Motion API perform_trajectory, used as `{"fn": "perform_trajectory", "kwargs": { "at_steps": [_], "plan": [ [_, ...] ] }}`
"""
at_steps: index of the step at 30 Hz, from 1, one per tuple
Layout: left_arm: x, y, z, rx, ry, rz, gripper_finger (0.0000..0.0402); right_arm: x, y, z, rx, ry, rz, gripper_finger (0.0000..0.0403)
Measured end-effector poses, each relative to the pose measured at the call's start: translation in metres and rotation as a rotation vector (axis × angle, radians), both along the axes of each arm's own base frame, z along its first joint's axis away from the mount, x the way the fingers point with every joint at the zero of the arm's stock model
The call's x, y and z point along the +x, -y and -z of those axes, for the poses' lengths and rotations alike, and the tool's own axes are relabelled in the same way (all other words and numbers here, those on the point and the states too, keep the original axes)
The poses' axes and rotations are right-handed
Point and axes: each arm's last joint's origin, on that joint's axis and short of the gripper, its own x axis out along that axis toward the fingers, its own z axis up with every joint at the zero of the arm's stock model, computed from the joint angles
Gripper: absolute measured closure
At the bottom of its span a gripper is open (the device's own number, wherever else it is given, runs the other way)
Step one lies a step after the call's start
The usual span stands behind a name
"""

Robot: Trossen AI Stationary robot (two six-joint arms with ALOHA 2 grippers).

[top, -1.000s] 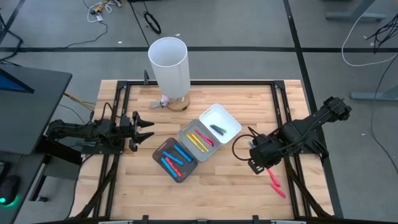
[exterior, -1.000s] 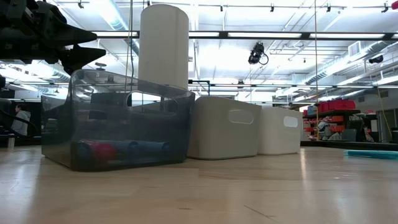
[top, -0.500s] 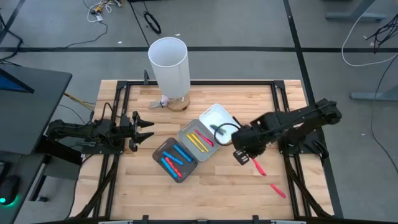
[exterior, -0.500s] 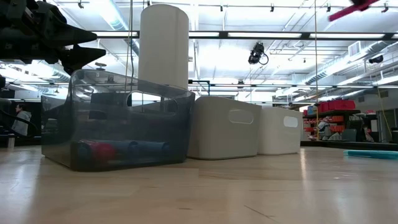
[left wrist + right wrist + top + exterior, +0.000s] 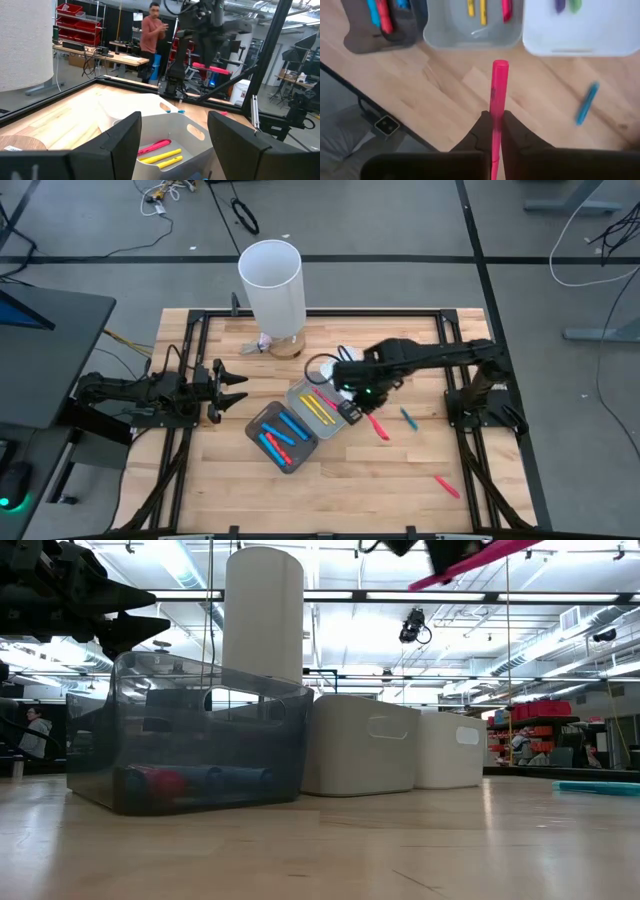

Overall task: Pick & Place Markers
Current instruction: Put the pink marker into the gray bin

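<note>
Wooden tabletop (image 5: pixel 400 465), right gripper (image 5: pixel 492 131) clamping pink marker (image 5: pixel 498 95), left gripper (image 5: pixel 236 388) spread wide, person (image 5: pixel 154 37) beyond.

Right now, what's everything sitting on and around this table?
white cylinder: one, tall, far edge.
dark tray: one, holding blue and red markers.
grey tray: one, middle, holding yellow and pink markers.
white tray: one, holding purple and green markers.
blue marker: one, loose on wood.
red marker: one, loose near front right.
pink marker: one, in right gripper.
person: one, behind the table.
left gripper: open, idle left.
right gripper: shut, above the trays.
</note>
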Motion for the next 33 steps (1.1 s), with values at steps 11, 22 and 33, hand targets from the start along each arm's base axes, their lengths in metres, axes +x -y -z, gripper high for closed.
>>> {"fn": "perform_trajectory", "kwargs": {
  "at_steps": [11, 22, 33],
  "plan": [
    [0.0, 0.0, 0.0, -0.001, 0.0, 0.0, 0.0168, 0.057, 0.037, 0.006, -0.031, 0.047, -0.068, 0.0394],
    [0.0, 0.0, 0.0, 0.0, 0.0, 0.0, 0.0168, 0.087, 0.069, 0.027, -0.047, 0.043, -0.087, 0.0394],
    [0.0, 0.0, 0.0, 0.0, 0.0, 0.0, 0.0168, 0.101, 0.079, 0.045, -0.128, 0.046, -0.104, 0.0394]
  ]
}}
